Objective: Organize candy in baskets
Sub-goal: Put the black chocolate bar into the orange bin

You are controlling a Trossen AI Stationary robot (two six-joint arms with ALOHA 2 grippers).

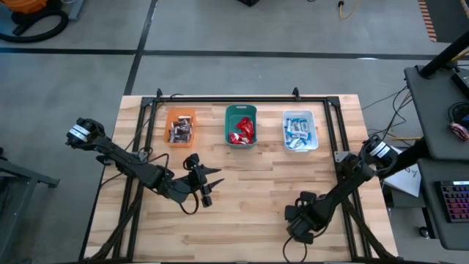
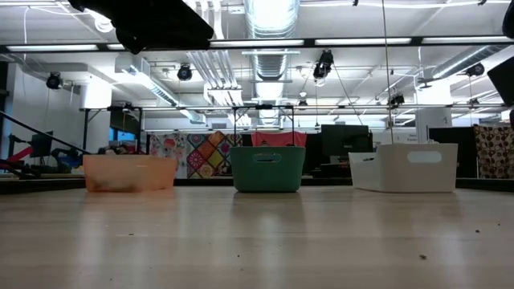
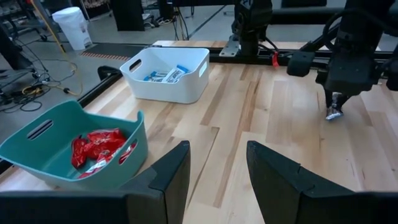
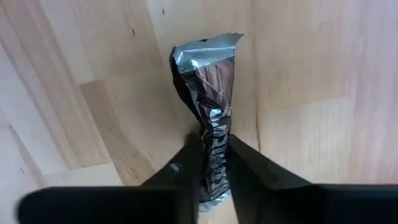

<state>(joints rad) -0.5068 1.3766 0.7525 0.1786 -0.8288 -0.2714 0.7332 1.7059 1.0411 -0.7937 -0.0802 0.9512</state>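
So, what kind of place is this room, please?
Probably a robotics lab or workshop: exposed ceiling ducts and strip lights, workbenches with monitors behind, and a wooden table with a black frame carrying two robot arms.

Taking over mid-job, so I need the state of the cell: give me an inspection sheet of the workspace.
Surface: wooden table, mostly bare.
Job's things: orange bin holds dark candies, teal bin red ones, white bin blue-and-white ones.
Clutter: nothing seen.
Grippers: right gripper pinches a silver-grey candy bar at the table; left gripper open, empty.
Cables: cables beside the table's right edge.
Surroundings: grey floor, side desk.
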